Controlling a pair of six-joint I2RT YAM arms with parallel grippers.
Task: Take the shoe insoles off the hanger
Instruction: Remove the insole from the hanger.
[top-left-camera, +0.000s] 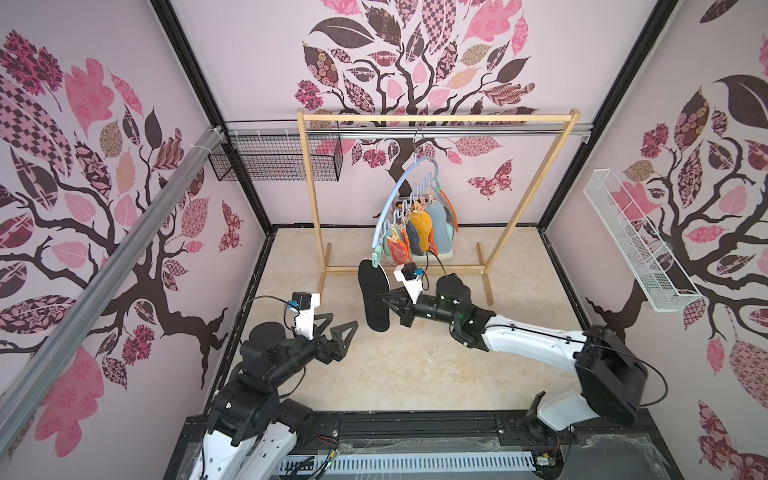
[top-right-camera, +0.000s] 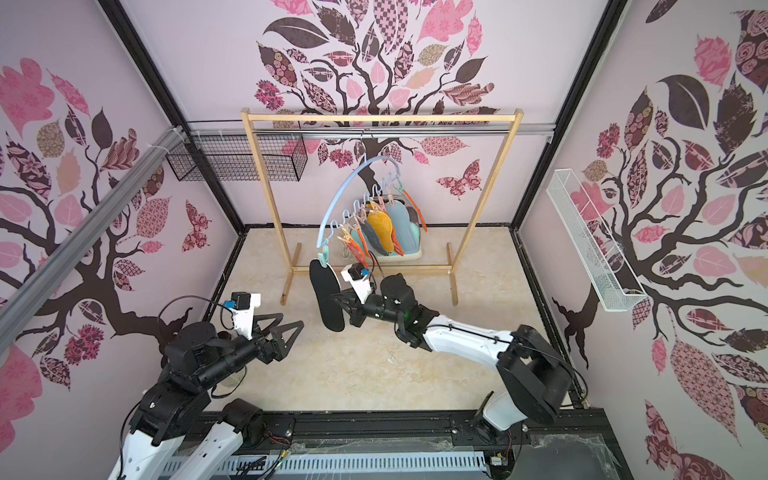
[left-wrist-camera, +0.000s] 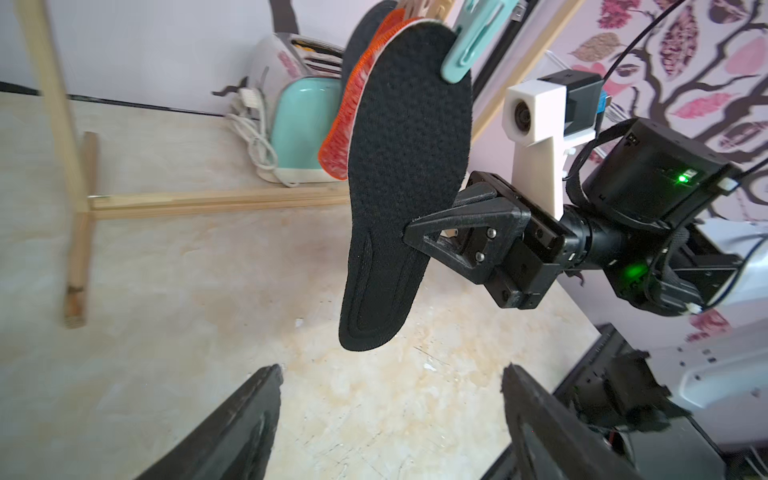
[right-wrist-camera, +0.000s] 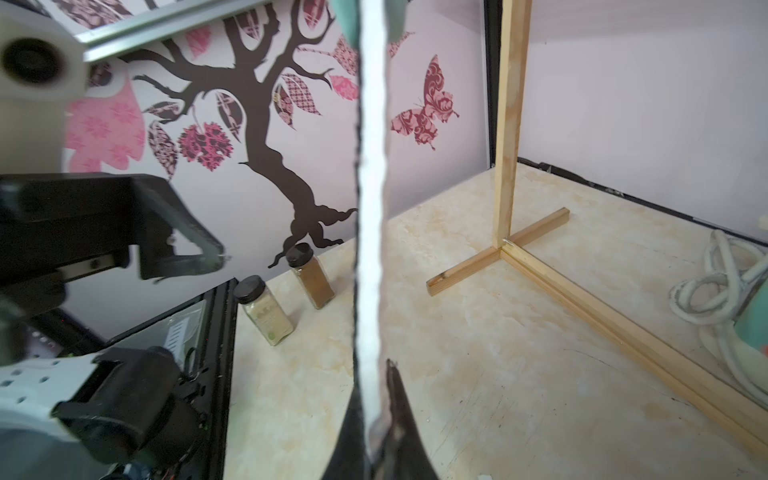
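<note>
Centre of the frame, the pale blue hanger (top-right-camera: 337, 199) hangs from the wooden rack (top-right-camera: 374, 118); its lowest teal clothespin (top-right-camera: 325, 252) holds the black insole (top-right-camera: 326, 291); the right gripper (top-right-camera: 336, 299) is clamped on that insole's right edge; coloured insoles (top-right-camera: 380, 226) hang behind; lower left, the left gripper (top-right-camera: 291, 320) hovers with jaws spread, holding nothing.

You are working over a pale beige marbled tabletop (top-left-camera: 415, 365) edged in black. The tall light-wood garment rack (top-left-camera: 415, 118) stands on it towards the back, with its two cross feet and low rail flat on the surface. Just behind that rail sits a mint-and-cream toaster (left-wrist-camera: 299, 124), its white cord (left-wrist-camera: 259, 145) bundled beside it. By a side wall stand a glass spice jar of pale powder (right-wrist-camera: 266, 311) and a glass spice jar of brown powder (right-wrist-camera: 311, 278). Both are upright and black-lidded, close together but apart.
</note>
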